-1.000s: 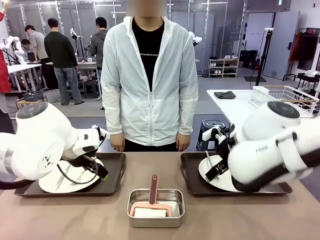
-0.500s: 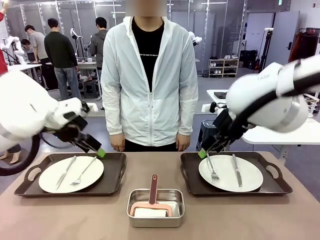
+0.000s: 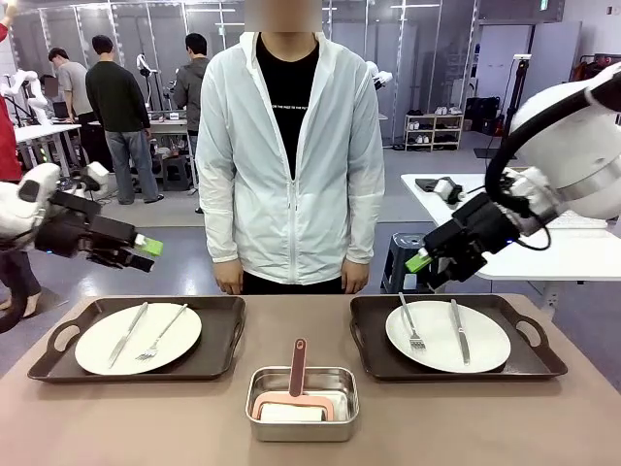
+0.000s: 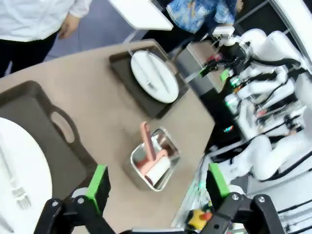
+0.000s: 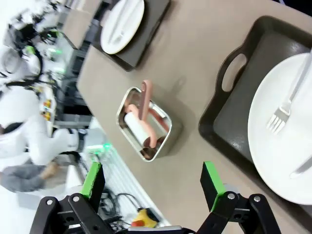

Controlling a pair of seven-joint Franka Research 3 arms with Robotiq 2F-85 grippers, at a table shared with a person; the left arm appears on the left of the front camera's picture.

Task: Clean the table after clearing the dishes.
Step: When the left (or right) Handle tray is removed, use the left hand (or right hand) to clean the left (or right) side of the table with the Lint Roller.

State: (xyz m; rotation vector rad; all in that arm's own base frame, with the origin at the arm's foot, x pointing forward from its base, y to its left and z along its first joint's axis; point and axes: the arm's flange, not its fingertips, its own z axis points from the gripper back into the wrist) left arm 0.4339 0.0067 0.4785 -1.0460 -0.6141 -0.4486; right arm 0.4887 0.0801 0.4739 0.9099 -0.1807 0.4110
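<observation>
- Left claw (image 3: 144, 249) hangs in the air over the far-left corner of the worktop (image 3: 146, 417). From its wrist camera I see the green pads spread wide, with nothing between them.
- My right claw (image 3: 423, 263) is raised above the far edge, towards the right side. Its fingers are likewise wide apart and empty.
- Neither claw touches a tray or a plate.
- The dishes sit in two sets along the far edge.
- The left tray (image 3: 221, 335) lies towards the far-left corner and carries the left plate (image 3: 102, 351). A knife (image 3: 126, 333) and a fork (image 3: 162, 333) lie side by side on that plate, the knife on the outer side.
- The right tray (image 3: 369, 335) lies towards the far-right corner with the right plate (image 3: 485, 348) on it. Here the second fork (image 3: 410, 325) lies nearer the middle of the worktop and the second knife (image 3: 459, 330) on the outer side.
- A steel pan (image 3: 301, 434) stands at the middle of the near edge, apart from both trays. A white roller (image 3: 291, 413) lies in it, its pink handle pointing at the far edge.
- A person (image 3: 291, 165) stands at the middle of the far edge, hands hanging just behind it.
</observation>
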